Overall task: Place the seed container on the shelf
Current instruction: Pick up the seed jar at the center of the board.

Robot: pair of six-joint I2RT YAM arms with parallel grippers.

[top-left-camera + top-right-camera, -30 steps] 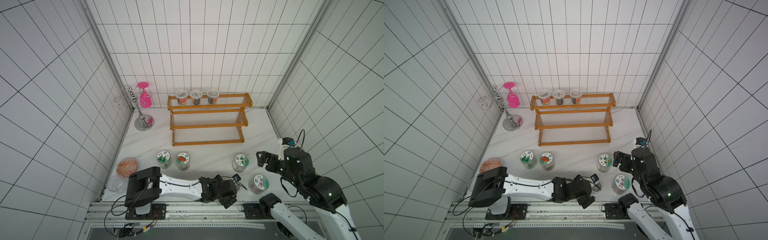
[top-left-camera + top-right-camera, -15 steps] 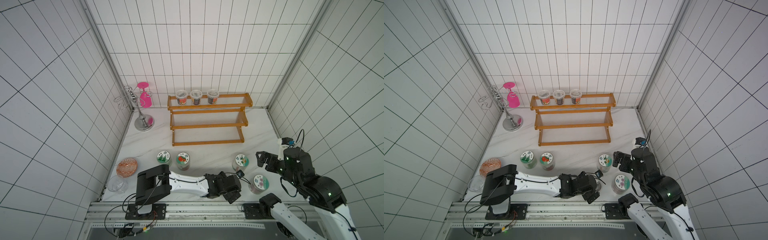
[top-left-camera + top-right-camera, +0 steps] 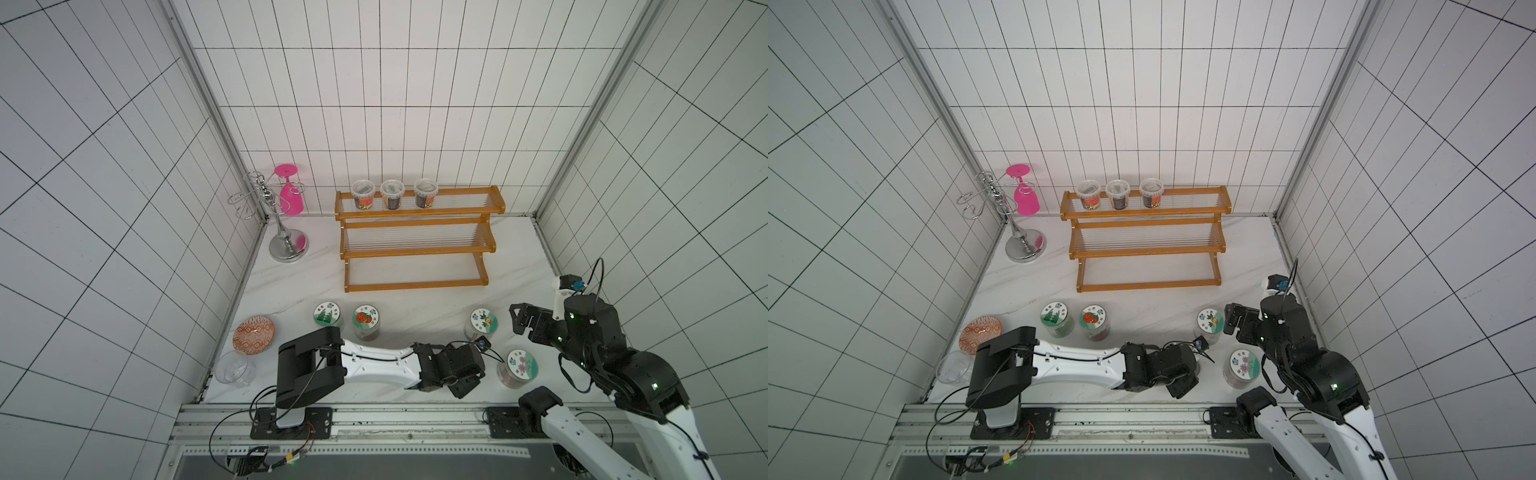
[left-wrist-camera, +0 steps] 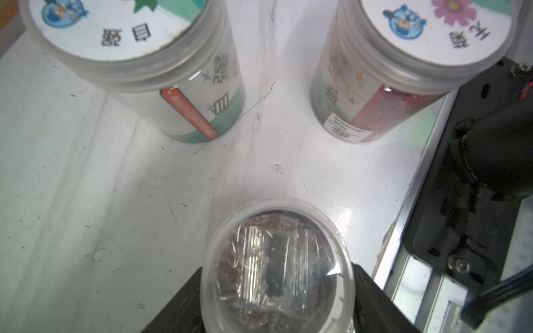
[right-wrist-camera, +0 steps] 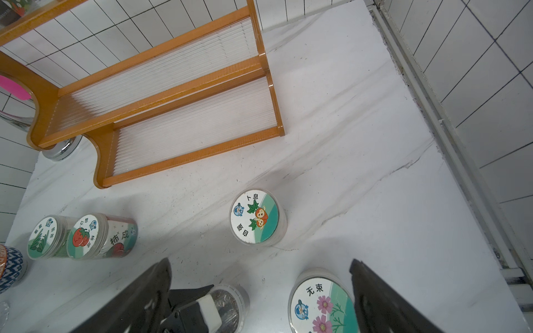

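The seed container (image 4: 277, 268) is a small clear tub with a clear lid, standing on the white table near its front edge. My left gripper (image 4: 277, 284) is shut on it, one black finger against each side. In both top views the left gripper (image 3: 478, 368) (image 3: 1192, 372) covers the tub. From the right wrist view the tub (image 5: 230, 302) shows under the left gripper's fingers. The shelf (image 3: 419, 251) (image 3: 1148, 251) (image 5: 187, 83) stands at the back, with three small tubs (image 3: 392, 193) on its top tier. My right gripper (image 3: 517, 322) (image 5: 259, 276) hangs open and holds nothing.
Several tall jars with printed lids stand in front of the shelf, among them a flower-lid jar (image 3: 521, 365) and a jar (image 3: 482, 322) beside the left gripper. A wire stand (image 3: 286, 245) holds a pink glass (image 3: 291, 195). A patterned dish (image 3: 253, 334) and a clear cup (image 3: 235, 368) sit at the left.
My left arm has reached to the right along the front of the table, and its jaws have narrowed onto the seed container. The right arm has not moved.
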